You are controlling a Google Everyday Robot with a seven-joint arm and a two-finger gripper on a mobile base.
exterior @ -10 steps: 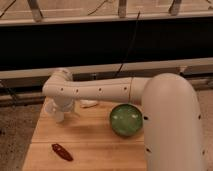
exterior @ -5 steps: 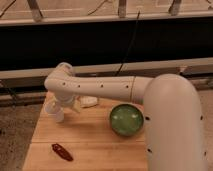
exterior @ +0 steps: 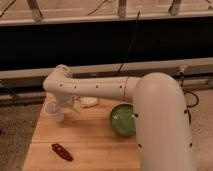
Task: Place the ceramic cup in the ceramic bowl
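Gripper (exterior: 64,104) far left over wooden table (exterior: 85,137), jaws wide, right at ceramic cup (exterior: 55,113) standing on the wood; contact unclear. Ceramic bowl (exterior: 121,120) right, part-hidden by arm (exterior: 160,120). White lump (exterior: 89,102) between. Dark red object (exterior: 62,151) near left.

Cam behind arm (exterior: 100,89), looks down at table (exterior: 92,142), gripper (exterior: 57,107) far left

One ceramic cup (exterior: 55,112), one ceramic bowl (exterior: 123,120), one white lump (exterior: 89,102), one dark-red item (exterior: 62,152) and one gripper (exterior: 64,103) at the counter's (exterior: 85,136) far-left corner are counted.
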